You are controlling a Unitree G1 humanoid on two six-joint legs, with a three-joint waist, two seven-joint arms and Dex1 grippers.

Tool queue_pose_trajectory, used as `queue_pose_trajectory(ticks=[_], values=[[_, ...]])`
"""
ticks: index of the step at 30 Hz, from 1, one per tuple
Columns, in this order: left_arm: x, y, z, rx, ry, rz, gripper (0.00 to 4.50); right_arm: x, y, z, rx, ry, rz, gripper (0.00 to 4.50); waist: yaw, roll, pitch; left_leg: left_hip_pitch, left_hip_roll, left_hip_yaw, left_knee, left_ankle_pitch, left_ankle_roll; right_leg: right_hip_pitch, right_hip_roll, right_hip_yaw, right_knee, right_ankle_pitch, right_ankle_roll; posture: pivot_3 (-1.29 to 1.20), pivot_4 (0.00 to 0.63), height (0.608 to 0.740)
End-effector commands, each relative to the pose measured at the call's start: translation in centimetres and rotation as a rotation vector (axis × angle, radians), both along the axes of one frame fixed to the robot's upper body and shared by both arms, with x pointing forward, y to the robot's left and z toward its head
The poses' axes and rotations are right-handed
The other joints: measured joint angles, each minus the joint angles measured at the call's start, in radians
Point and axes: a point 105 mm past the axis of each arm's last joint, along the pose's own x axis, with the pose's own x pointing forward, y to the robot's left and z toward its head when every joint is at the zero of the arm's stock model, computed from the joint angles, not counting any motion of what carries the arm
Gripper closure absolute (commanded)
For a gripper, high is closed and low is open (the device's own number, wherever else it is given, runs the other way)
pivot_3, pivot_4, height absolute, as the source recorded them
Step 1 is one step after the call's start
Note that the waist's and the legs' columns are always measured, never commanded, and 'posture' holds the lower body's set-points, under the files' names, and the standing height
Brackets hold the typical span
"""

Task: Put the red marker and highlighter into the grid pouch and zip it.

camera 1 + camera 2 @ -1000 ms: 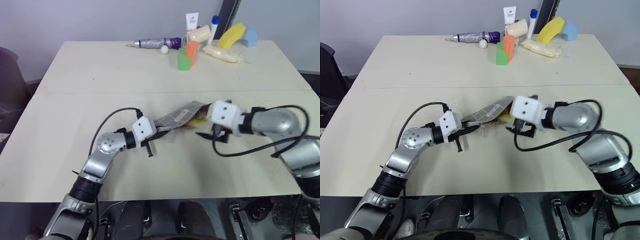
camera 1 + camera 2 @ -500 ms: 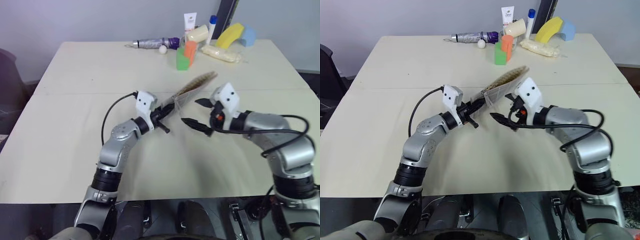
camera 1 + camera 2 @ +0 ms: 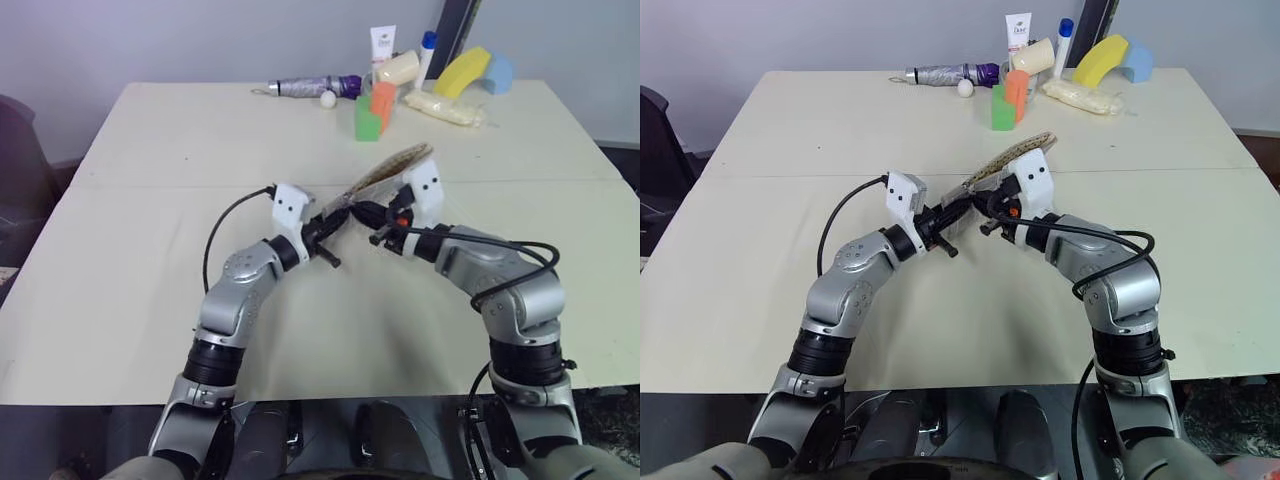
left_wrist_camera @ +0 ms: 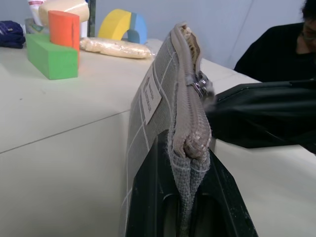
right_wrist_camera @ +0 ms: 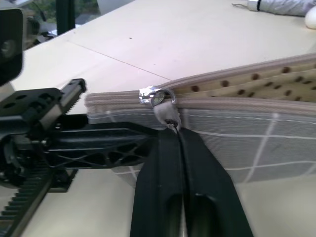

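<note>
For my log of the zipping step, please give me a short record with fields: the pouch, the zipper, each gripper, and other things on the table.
pouch: grid pouch held up off the table, tilted
zipper: slider near the left gripper's end; the rest of the pouch mouth open
left gripper: left gripper shut on the pouch's end
right gripper: right gripper shut on the pull tab
far edge of table: green block, orange block, yellow foam shape, folded umbrella

You see the grid pouch (image 3: 385, 172), grey with white grid lines and a small white label, held up off the table on edge, tilted. Its beige zipper runs along the top, slider near one end, the far stretch gaping open.
</note>
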Motion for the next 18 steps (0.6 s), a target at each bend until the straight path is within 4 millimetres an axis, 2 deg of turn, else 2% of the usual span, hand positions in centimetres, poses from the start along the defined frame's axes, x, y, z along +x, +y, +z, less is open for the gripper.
queue_pose_trajectory(ticks=[1,5,13,16,18], values=[[-0.2,0.3,1.3,-0.017,-0.056,-0.002,4.5,0.2,-1.2,1.9,-0.024,-0.082,-0.038,4.4,0.0,0.0,0.0,0.0,0.0,0.0,0.0,0.0,0.0,0.0,0.0,0.0,0.0,0.0,0.0,0.0,0.15,0.74],[0.0,1.1,0.9,0.042,-0.08,0.01,4.5,0.7,-2.9,3.5,-0.056,-0.148,-0.114,4.4,-0.002,0.0,0.0,0.0,0.0,0.0,0.0,0.0,0.0,0.0,0.0,0.0,0.0,0.0,0.0,0.0,0.15,0.74],[0.0,3.2,-0.7,0.172,-0.113,0.008,4.5,3.1,-10.8,7.7,-0.3,-0.349,-0.469,4.4,-0.002,0.0,0.0,0.0,0.0,0.0,0.0,0.0,0.0,0.0,0.0,0.0,0.0,0.0,0.0,0.0,0.15,0.74],[-0.1,3.9,-1.1,0.201,-0.115,0.008,4.5,3.5,-12.7,6.9,-0.457,-0.341,-0.523,4.4,-0.002,0.0,0.0,0.0,0.0,0.001,-0.001,0.0,0.0,-0.001,0.0,0.0,-0.001,0.0,0.0,0.0,0.15,0.74],[-0.3,4.1,-1.3,0.196,-0.105,-0.002,4.5,3.2,-12.2,5.7,-0.468,-0.298,-0.442,4.4,-0.002,0.0,0.0,0.0,0.0,0.001,-0.001,0.0,0.0,-0.001,0.0,0.0,-0.001,0.0,0.0,0.0,0.15,0.74]])
